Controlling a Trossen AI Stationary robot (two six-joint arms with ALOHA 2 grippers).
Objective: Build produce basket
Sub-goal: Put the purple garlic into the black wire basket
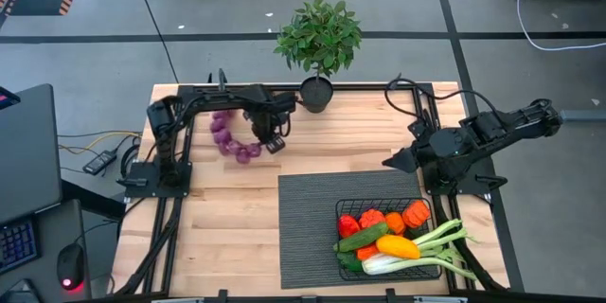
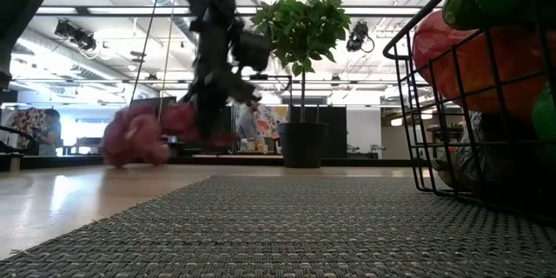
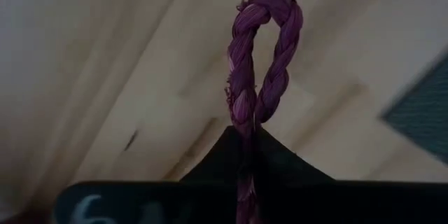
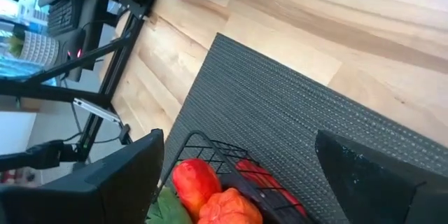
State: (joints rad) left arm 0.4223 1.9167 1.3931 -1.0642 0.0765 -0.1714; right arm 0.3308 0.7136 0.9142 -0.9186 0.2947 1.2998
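The purple grape bunch (image 1: 231,138) hangs in a curved string off my left gripper (image 1: 273,138), over the far left part of the wooden table; in the low view the grapes (image 2: 139,135) hang just above the wood or on it, I cannot tell which. The black wire basket (image 1: 426,267) stands on the near right corner of the dark ribbed mat (image 1: 312,218). It holds red and orange peppers, a green cucumber, a yellow pepper and a white-green leek (image 1: 431,246) whose end sticks out over the rim. My right gripper (image 1: 398,161) is open above the mat's far right edge and holds nothing. My left gripper is shut on the twisted purple cord of the grape bunch, at the base of its loop (image 3: 245,120). The cord is pinched between the two fingers (image 3: 294,171), and the loop end (image 3: 269,42) sticks out past them. The grapes hang to the left of the gripper.
A potted green plant (image 1: 318,43) stands at the table's far edge, close behind my left gripper. The basket wall (image 2: 452,95) fills the right of the low view. Bare wood (image 1: 227,227) lies left of the mat. A laptop and cables sit off the table's left side.
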